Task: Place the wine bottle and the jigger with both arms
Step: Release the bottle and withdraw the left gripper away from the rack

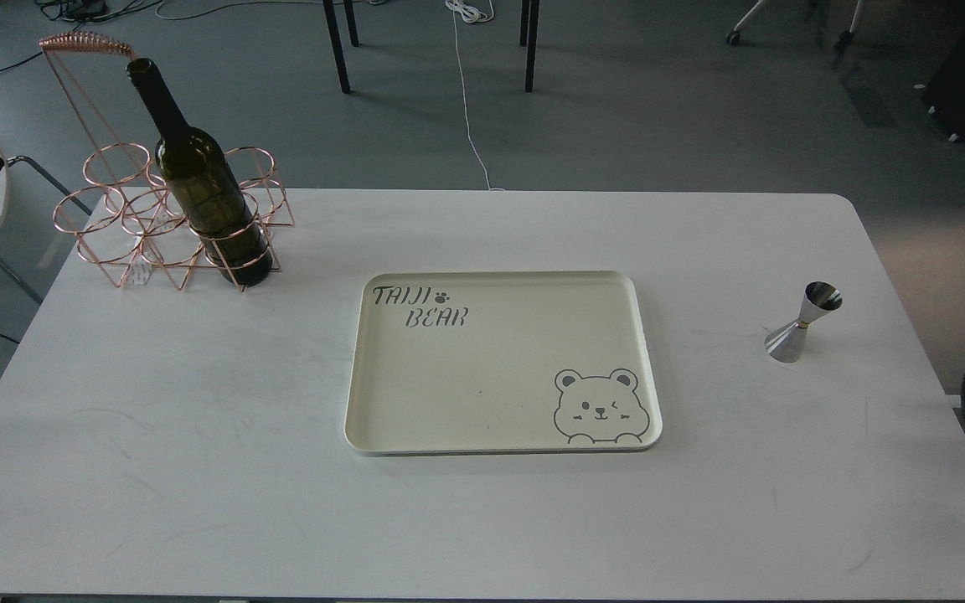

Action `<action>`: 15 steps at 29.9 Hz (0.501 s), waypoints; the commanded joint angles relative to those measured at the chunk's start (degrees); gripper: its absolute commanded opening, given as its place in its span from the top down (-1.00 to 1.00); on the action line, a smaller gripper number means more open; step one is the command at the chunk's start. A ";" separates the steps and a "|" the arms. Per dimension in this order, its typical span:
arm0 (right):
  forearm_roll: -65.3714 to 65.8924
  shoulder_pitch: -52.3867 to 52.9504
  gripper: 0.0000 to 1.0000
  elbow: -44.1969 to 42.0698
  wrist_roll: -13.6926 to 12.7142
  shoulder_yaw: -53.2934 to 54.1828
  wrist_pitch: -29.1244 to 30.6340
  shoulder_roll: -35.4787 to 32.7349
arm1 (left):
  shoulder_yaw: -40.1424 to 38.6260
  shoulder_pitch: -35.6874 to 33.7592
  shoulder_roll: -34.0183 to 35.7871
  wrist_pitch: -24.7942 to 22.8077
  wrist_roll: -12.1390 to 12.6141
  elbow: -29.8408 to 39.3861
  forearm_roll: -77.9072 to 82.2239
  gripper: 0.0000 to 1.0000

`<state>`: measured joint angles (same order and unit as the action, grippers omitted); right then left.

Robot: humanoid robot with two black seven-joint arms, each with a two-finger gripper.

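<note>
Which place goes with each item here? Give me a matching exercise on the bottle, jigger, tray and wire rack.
Items:
1. wine bottle
2. jigger
3. tray
4. wire rack

Places:
A. centre of the table
B. far left corner of the table
C. standing in a ring of the rack
D. alone on the table, right of the tray

Pairs: 1-C, 2-D, 3-A, 4-B

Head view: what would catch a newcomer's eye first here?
The dark green wine bottle, standing in a copper wire rack at the table's far left corner, dominates. Next comes the cream tray with a bear drawing, lying mid-table with nothing on it. A small steel jigger stands alone to the right.
</note>
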<state>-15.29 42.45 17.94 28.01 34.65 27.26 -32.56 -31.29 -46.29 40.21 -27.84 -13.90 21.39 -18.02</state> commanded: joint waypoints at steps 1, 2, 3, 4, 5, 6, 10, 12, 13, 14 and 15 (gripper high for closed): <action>-0.27 -0.96 -0.98 -0.01 -0.01 0.06 0.74 0.39 | -2.37 2.25 -2.68 -0.16 1.42 -2.23 -2.36 -0.96; -0.27 -1.05 -0.98 -0.01 -0.01 -0.28 0.74 0.39 | -3.51 3.04 -2.86 -0.16 1.51 -2.23 -2.63 -0.96; -0.27 -1.32 -0.98 -0.01 -0.01 -0.38 0.74 0.39 | -4.74 3.83 -3.03 -0.16 1.60 -2.23 -2.72 -0.96; -0.27 -1.49 -0.98 -0.01 -0.01 -0.38 0.74 0.48 | -5.88 4.27 -3.21 -0.16 1.77 -2.23 -2.72 -0.96; -0.36 -1.49 -0.98 -0.01 -0.01 -0.29 0.74 0.48 | -6.50 4.62 -3.21 -0.16 2.04 -2.23 -2.72 -0.96; -0.36 -1.49 -0.98 0.17 -0.58 -0.03 0.74 0.56 | -6.85 4.80 -3.30 -0.16 2.21 -2.23 -2.72 -0.96; -0.62 -1.49 -0.98 0.17 -3.66 0.41 0.74 2.93 | -7.03 5.42 -4.44 -0.16 2.13 -2.23 -2.81 -0.97; -0.71 -1.58 -0.98 0.26 -3.57 0.76 0.74 4.60 | -7.12 5.51 -4.27 -0.16 1.78 -2.23 -2.81 -0.97; -0.71 -1.58 -0.99 -0.01 -3.48 1.29 0.74 5.04 | -7.21 5.51 -4.18 -0.16 1.78 -2.23 -2.90 -0.97; -0.89 -1.58 -0.99 0.08 -3.48 1.73 0.74 5.05 | -7.30 5.51 -4.09 -0.16 1.69 -2.23 -2.81 -0.97; -0.89 -1.67 -0.99 0.08 -3.57 1.82 0.74 5.05 | -7.21 5.51 -4.00 -0.16 1.77 -2.32 -2.72 -0.97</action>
<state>-16.02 40.89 18.13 24.51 35.71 28.00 -28.07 -38.45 -40.82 35.93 -28.00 -12.06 19.16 -20.86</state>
